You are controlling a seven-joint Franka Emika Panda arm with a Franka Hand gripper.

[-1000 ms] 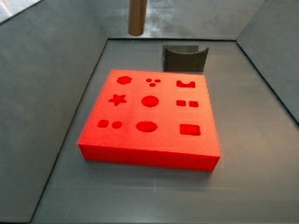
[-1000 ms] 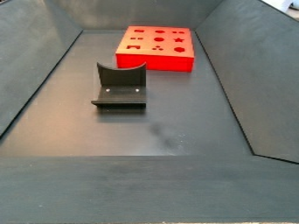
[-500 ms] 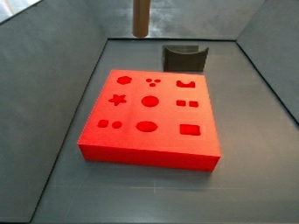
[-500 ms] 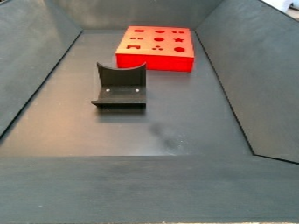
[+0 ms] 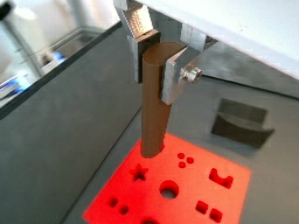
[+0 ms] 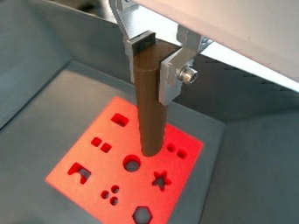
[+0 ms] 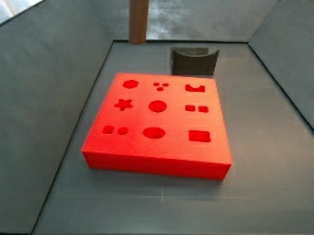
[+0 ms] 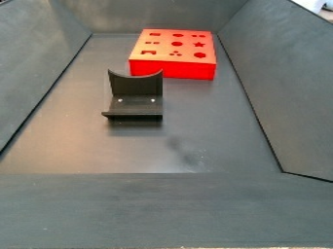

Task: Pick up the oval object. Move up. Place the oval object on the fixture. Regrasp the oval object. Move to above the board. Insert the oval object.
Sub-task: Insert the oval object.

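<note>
My gripper [image 5: 155, 87] is shut on the upper end of the oval object [image 5: 153, 122], a slim brown peg hanging upright from the silver fingers [image 5: 174, 77]. Both wrist views show the gripper [image 6: 155, 79] holding the oval object [image 6: 149, 114] high above the red board [image 6: 103, 162], over its recessed top [image 5: 197, 185]. In a side view only the peg's lower part [image 7: 139, 22] shows at the top edge, above the far end of the board [image 7: 175, 120]; the gripper itself is out of that frame. The dark fixture [image 7: 194, 62] stands empty behind the board.
Grey sloping walls enclose the dark floor [image 8: 182, 146]. In a side view the fixture [image 8: 134, 97] stands on the floor in front of the board [image 8: 176, 68]. In a wrist view the fixture [image 5: 243, 122] lies beyond the board.
In the side view the peg has shifted slightly left and hangs a little lower in the frame. Board and fixture have not moved.
</note>
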